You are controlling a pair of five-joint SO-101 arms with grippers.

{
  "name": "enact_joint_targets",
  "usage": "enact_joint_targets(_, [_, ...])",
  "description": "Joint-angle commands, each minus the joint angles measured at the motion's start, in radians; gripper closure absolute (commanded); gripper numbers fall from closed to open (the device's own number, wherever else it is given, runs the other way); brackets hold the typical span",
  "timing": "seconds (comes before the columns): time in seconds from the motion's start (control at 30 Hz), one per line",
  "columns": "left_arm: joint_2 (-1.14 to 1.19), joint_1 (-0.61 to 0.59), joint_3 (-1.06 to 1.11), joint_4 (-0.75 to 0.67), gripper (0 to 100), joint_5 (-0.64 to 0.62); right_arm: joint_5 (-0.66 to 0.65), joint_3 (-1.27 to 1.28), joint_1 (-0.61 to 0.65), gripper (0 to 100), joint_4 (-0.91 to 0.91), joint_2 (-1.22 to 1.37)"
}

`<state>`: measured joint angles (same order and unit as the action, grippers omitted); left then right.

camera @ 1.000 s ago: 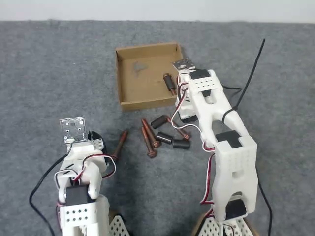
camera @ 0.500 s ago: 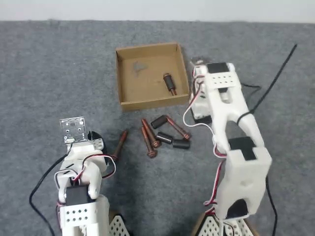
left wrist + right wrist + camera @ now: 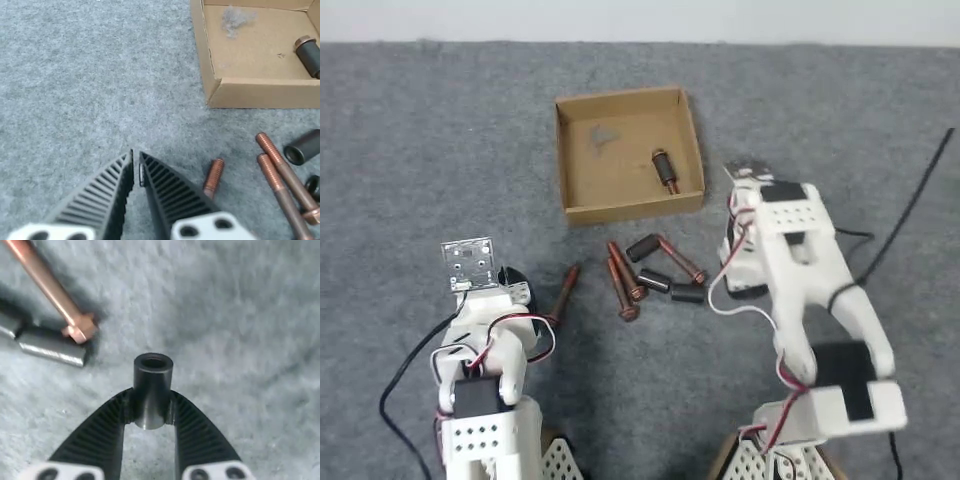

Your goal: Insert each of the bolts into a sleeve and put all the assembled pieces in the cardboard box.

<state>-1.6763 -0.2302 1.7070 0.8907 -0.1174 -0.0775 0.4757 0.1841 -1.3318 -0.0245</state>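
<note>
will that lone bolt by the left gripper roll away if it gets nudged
Probably only a little: the bolt has a round shank, but it lies on a fuzzy grey mat, which should damp rolling. It looks like solid metal, so likely stiff and heavy for its size.

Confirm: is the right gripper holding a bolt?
No, the right gripper is shut on a black sleeve, its hollow end facing up toward the wrist camera.

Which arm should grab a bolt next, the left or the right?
Left, probably. The right pincer is shut on a sleeve, so it is busy. The left pincer holds nothing, and a bolt lies close beside it.
</note>
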Motion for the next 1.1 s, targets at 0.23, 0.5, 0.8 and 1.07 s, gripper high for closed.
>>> enact_joint_targets(0.23, [-0.008, -0.003, -0.015, -0.003, 99, 0.008, -0.092, 0.290, -0.150, 99.2, 0.160, -0.255])
enact_joint_targets(0.5, [-0.012, -0.005, -0.015, 0.000, 99, 0.003, -0.173, 0.463, -0.171, 99.2, 0.343, -0.269])
enact_joint_targets(0.8, [-0.006, 0.002, -0.170, 0.160, 99, 0.000, -0.184, 0.473, -0.170, 99.2, 0.355, -0.268])
enact_joint_targets(1.07, [0.008, 0.003, -0.438, 0.356, 99, 0.000, -0.184, 0.483, -0.168, 99.2, 0.358, -0.268])
